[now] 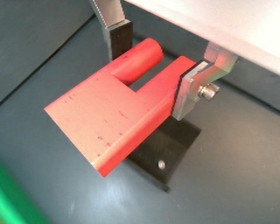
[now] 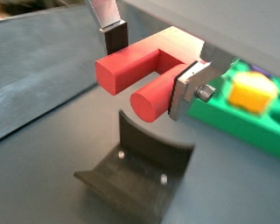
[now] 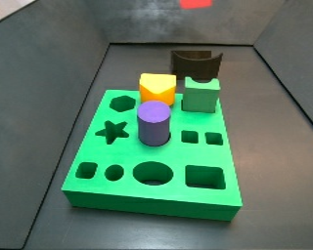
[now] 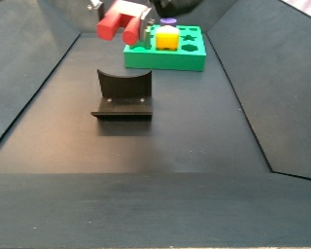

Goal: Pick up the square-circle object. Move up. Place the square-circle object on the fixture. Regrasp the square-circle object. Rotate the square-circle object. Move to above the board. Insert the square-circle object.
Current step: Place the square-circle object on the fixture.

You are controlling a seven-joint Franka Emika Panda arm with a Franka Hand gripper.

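The square-circle object [image 1: 113,109] is a red block with one round prong and one square prong, and it shows in both wrist views [image 2: 136,70]. My gripper [image 1: 154,63] is shut on it, one silver finger against each prong's outer side [image 2: 150,66]. In a side view the red object [image 4: 117,24] hangs in the air above and behind the fixture [image 4: 121,92]. The black fixture lies right under the held piece in both wrist views [image 1: 166,153] [image 2: 136,171]. Beyond it stands the green board [image 3: 179,156]. Another side view catches only a red sliver [image 3: 196,3] at the top edge.
On the board sit a yellow-orange block [image 3: 156,88], a green cube [image 3: 202,96] and a purple cylinder [image 3: 153,124]. The fixture [image 3: 199,63] stands just behind the board. Dark sloping walls [image 4: 42,88] enclose the floor on both sides.
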